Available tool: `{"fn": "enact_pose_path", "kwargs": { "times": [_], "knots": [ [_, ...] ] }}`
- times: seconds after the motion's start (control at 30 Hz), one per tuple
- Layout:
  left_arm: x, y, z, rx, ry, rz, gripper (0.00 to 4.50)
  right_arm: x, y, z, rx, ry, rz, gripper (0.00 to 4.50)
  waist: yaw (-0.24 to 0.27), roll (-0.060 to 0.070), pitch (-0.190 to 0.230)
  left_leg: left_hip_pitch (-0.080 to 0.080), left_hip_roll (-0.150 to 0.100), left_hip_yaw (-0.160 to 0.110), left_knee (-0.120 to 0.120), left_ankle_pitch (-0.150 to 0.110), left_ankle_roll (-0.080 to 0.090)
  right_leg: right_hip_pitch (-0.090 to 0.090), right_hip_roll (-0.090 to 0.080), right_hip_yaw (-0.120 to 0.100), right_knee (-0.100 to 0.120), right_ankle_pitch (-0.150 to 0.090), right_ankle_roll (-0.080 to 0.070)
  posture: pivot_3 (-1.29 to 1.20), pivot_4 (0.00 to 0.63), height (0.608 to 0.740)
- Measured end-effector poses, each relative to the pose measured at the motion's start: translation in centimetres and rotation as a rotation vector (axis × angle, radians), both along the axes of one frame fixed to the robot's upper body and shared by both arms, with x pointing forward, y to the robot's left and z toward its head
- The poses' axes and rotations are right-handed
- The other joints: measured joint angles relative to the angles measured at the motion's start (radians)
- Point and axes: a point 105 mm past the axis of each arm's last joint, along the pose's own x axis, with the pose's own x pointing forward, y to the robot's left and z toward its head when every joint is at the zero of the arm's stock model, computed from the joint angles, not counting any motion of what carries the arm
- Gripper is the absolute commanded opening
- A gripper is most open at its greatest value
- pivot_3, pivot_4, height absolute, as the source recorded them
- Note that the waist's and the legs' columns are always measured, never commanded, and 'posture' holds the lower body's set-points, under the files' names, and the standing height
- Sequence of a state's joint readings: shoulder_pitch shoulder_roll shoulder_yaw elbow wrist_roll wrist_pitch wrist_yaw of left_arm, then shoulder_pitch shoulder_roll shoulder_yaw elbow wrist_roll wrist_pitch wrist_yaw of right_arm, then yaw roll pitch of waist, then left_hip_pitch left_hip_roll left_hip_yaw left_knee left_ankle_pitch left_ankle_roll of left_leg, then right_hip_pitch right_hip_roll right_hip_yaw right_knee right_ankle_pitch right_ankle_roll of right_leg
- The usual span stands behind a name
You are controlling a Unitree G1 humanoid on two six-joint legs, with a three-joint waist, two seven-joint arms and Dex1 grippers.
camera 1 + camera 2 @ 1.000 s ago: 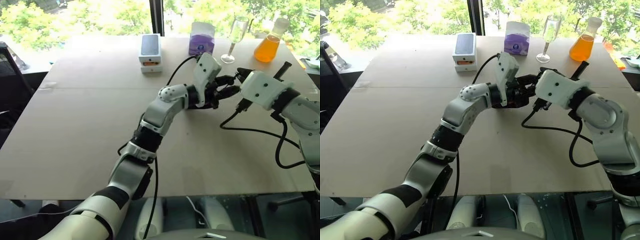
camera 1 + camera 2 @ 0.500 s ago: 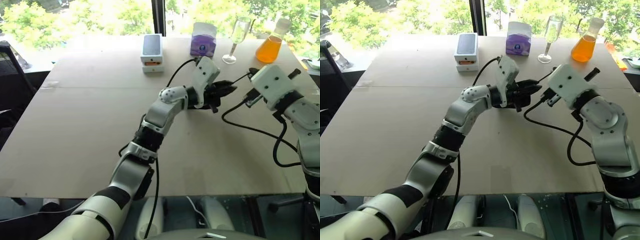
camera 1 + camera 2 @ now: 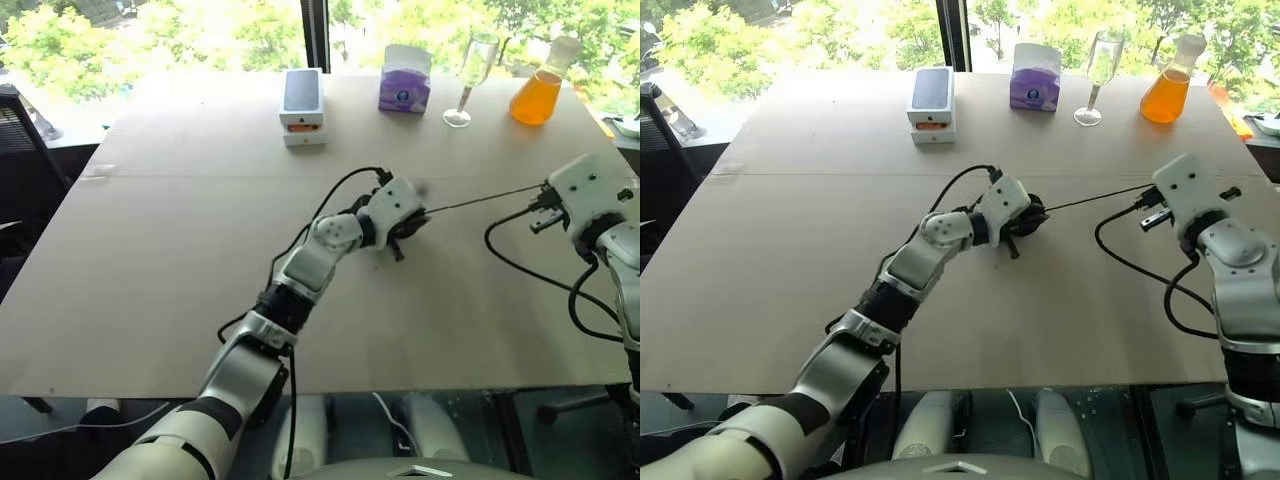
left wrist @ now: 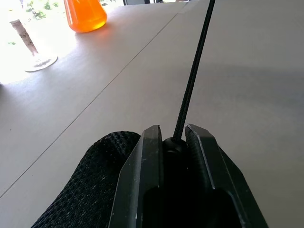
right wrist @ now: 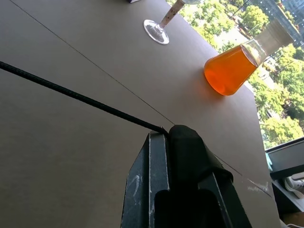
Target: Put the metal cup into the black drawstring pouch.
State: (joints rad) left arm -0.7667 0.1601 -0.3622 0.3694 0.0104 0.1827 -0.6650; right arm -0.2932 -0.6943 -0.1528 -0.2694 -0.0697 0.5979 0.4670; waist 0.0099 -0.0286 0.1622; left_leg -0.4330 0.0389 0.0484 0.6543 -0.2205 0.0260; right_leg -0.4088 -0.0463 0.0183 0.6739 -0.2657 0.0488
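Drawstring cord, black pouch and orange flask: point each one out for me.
drawstring cord [image 3: 1095, 196], right eye view, middle of the taut stretch.
black pouch [image 4: 80, 190], left wrist view, mesh fabric beside the jaws.
orange flask [image 3: 535, 100], left eye view, its orange-filled belly.

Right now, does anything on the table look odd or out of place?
Yes: the thin black drawstring cord is stretched taut above the table between both grippers, from the soft black fabric pouch at the left gripper to the right gripper. Nothing looks spilled.

Lab: flask [image 3: 535, 92] on table [image 3: 150, 250]
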Motion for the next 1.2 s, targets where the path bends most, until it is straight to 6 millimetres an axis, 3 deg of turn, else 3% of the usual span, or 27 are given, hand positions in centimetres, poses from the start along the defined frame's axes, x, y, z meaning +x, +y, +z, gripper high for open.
{"fn": "enact_pose_path", "kwargs": {
  "times": [0.27, 0.3, 0.37, 0.5, 0.53, 0.6, 0.7, 0.8, 0.93, 1.03, 1.2],
  "knots": [
    [0.5, 1.3, -0.7, 0.047, -0.028, 0.056, 0.21, -0.8, 1.4, -2.1, 0.018, 0.123, 0.065, 0.0, 0.0, 0.0, 0.0, 0.001, 0.0, 0.0, 0.001, 0.0, 0.0, 0.0, 0.0, 0.0, 0.002, 0.0, 0.0, 0.0, 0.15, 0.74],
    [0.6, 1.5, -0.9, 0.042, -0.016, 0.068, 1.01, -1.0, 1.6, -2.8, 0.022, 0.159, 0.076, 0.49, 0.0, 0.0, 0.0, 0.001, 0.0, 0.0, 0.001, 0.0, 0.0, 0.0, 0.0, 0.0, 0.002, 0.0, 0.0, 0.0, 0.15, 0.74],
    [0.5, 1.9, -1.2, 0.005, 0.034, 0.092, 1.63, -1.2, 1.7, -3.5, 0.056, 0.194, 0.078, 0.99, -0.002, 0.001, 0.0, 0.001, 0.0, 0.0, 0.001, 0.0, 0.0, 0.0, 0.0, 0.0, 0.002, 0.0, 0.0, 0.0, 0.15, 0.74],
    [-0.7, 4.4, -0.7, -0.229, 0.236, 0.169, 3.68, -2.7, 1.8, -4.6, 0.136, 0.261, 0.091, 3.02, -0.007, 0.001, 0.0, 0.0, 0.001, -0.001, 0.001, 0.0, 0.0, 0.0, 0.0, -0.001, 0.003, 0.0, 0.0, 0.0, 0.15, 0.74],
    [-1.1, 5.0, -0.2, -0.274, 0.267, 0.17, 4.04, -3.1, 1.7, -4.7, 0.149, 0.27, 0.091, 3.39, -0.009, 0.001, 0.0, 0.001, 0.001, -0.001, 0.001, 0.0, 0.0, 0.0, 0.0, 0.0, 0.003, 0.0, 0.0, 0.0, 0.15, 0.74],
    [-2.7, 6.5, 1.0, -0.366, 0.326, 0.146, 4.18, -4.1, 1.5, -4.7, 0.172, 0.272, 0.095, 4.43, -0.012, 0.001, 0.0, 0.001, 0.002, -0.001, 0.001, 0.0, 0.0, 0.0, 0.0, 0.0, 0.003, 0.0, 0.0, 0.0, 0.15, 0.74],
    [-4.0, 9.8, 2.5, -0.452, 0.363, 0.178, 4.18, -5.6, 1.9, -4.3, 0.245, 0.241, 0.108, 4.47, -0.017, 0.001, -0.001, 0.003, 0.002, -0.002, 0.001, 0.0, 0.0, 0.002, 0.0, -0.001, 0.004, 0.0, 0.0, 0.0, 0.15, 0.74],
    [-4.7, 12.7, 3.1, -0.525, 0.356, 0.237, 4.18, -6.8, 3.7, -4.1, 0.419, 0.186, 0.187, 4.47, -0.019, 0.001, -0.001, 0.004, 0.001, -0.002, 0.002, 0.0, 0.0, 0.003, 0.0, -0.001, 0.004, 0.0, 0.0, 0.0, 0.15, 0.74],
    [-7.3, 16.0, 0.8, -0.448, 0.342, 0.293, 4.18, -8.9, 5.0, -3.7, 0.466, 0.136, 0.299, 4.47, -0.021, 0.002, -0.002, 0.004, 0.002, -0.002, 0.002, -0.001, 0.0, 0.003, 0.0, -0.001, 0.003, 0.0, 0.0, 0.0, 0.15, 0.74],
    [-8.6, 17.1, -0.1, -0.432, 0.319, 0.321, 4.18, -9.7, 5.3, -3.9, 0.473, 0.141, 0.345, 4.47, -0.017, 0.002, -0.002, 0.005, 0.002, -0.002, 0.002, -0.001, 0.001, 0.004, -0.001, -0.001, 0.003, 0.0, 0.0, 0.0, 0.15, 0.74],
    [-11.3, 19.9, -1.9, -0.405, 0.309, 0.424, 4.18, -11.2, 4.5, -3.8, 0.494, 0.1, 0.348, 4.47, -0.017, 0.002, -0.002, 0.008, 0.004, -0.002, 0.002, -0.001, 0.001, 0.007, -0.001, -0.002, 0.003, -0.001, -0.001, 0.0, 0.15, 0.74]
  ]
}}
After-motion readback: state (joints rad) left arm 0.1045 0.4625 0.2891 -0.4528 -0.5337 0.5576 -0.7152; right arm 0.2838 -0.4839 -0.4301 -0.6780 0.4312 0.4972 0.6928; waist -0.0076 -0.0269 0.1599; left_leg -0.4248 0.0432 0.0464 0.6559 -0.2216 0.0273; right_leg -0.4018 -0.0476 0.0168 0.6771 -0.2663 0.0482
